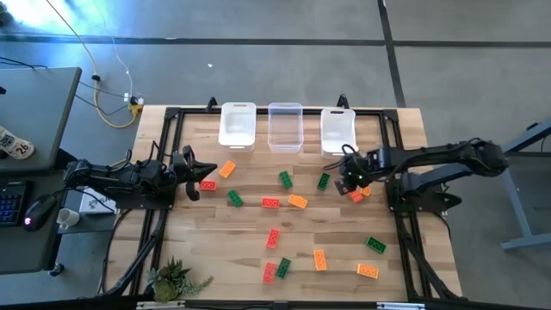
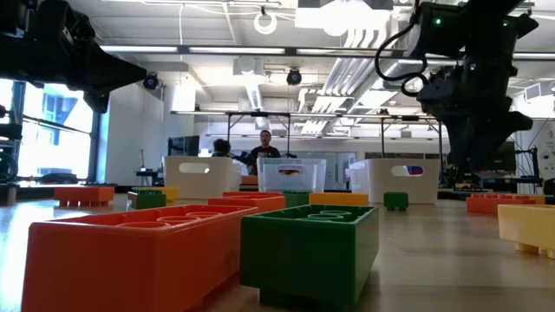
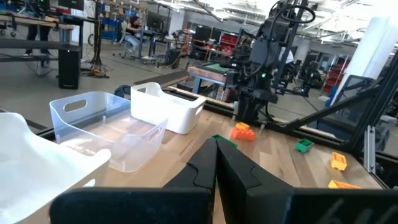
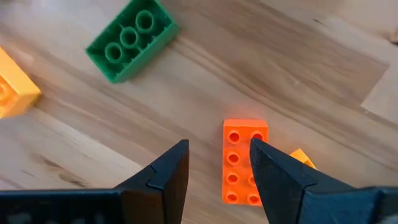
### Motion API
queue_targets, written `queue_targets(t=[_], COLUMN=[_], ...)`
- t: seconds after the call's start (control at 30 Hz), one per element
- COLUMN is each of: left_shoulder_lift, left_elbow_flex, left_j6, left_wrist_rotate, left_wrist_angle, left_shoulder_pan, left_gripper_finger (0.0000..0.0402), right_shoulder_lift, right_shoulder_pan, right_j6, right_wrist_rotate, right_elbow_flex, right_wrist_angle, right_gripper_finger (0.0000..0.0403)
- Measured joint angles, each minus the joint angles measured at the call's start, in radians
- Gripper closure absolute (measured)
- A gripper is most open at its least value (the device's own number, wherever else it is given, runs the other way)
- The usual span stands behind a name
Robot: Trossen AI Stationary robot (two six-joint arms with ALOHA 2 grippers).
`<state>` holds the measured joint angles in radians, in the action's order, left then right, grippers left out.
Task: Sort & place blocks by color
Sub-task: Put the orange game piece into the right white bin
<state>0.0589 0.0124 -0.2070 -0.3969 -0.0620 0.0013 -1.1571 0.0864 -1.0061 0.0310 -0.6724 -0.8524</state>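
Observation:
Green, orange and red blocks lie scattered over the wooden table (image 1: 258, 241). My right gripper (image 4: 219, 146) hangs open at the table's right, pointing steeply down over a red block (image 4: 239, 165) that lies flat, studs up; it also shows in the high view (image 1: 355, 196). One finger (image 4: 273, 168) overlaps that block's edge in the wrist view, and I see no touch. An orange block (image 4: 303, 158) lies against the red one. A green block (image 4: 132, 38) rests upside down nearby. My left gripper (image 3: 216, 155) waits shut and level at the table's left (image 1: 200, 168).
Three bins stand along the far edge: white (image 1: 238, 125), translucent (image 1: 285, 127), white (image 1: 338, 131). More blocks lie mid-table (image 1: 271, 202) and near the front edge (image 1: 320, 258). A small plant (image 1: 176, 277) sits at the near left corner. People (image 2: 264, 147) show far behind the table.

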Motion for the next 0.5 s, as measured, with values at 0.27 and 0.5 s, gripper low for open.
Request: queue_targets(t=[0.27,0.5], left_shoulder_lift=[0.0,0.0], left_elbow_flex=[0.0,0.0], left_j6=[0.0,0.0], left_wrist_rotate=[0.0,0.0], left_wrist_angle=[0.0,0.0], left_shoulder_pan=[0.0,0.0], left_gripper_finger=[0.0401,0.0401], right_shoulder_lift=[-0.065,-0.126], right_shoulder_pan=[0.001,0.001], right_j6=[0.02,0.02], right_wrist_rotate=[-0.006,0.035], right_elbow_flex=[0.0,0.0], right_wrist_angle=[-0.005,-0.004], right_gripper_finger=[0.0231,0.0206])
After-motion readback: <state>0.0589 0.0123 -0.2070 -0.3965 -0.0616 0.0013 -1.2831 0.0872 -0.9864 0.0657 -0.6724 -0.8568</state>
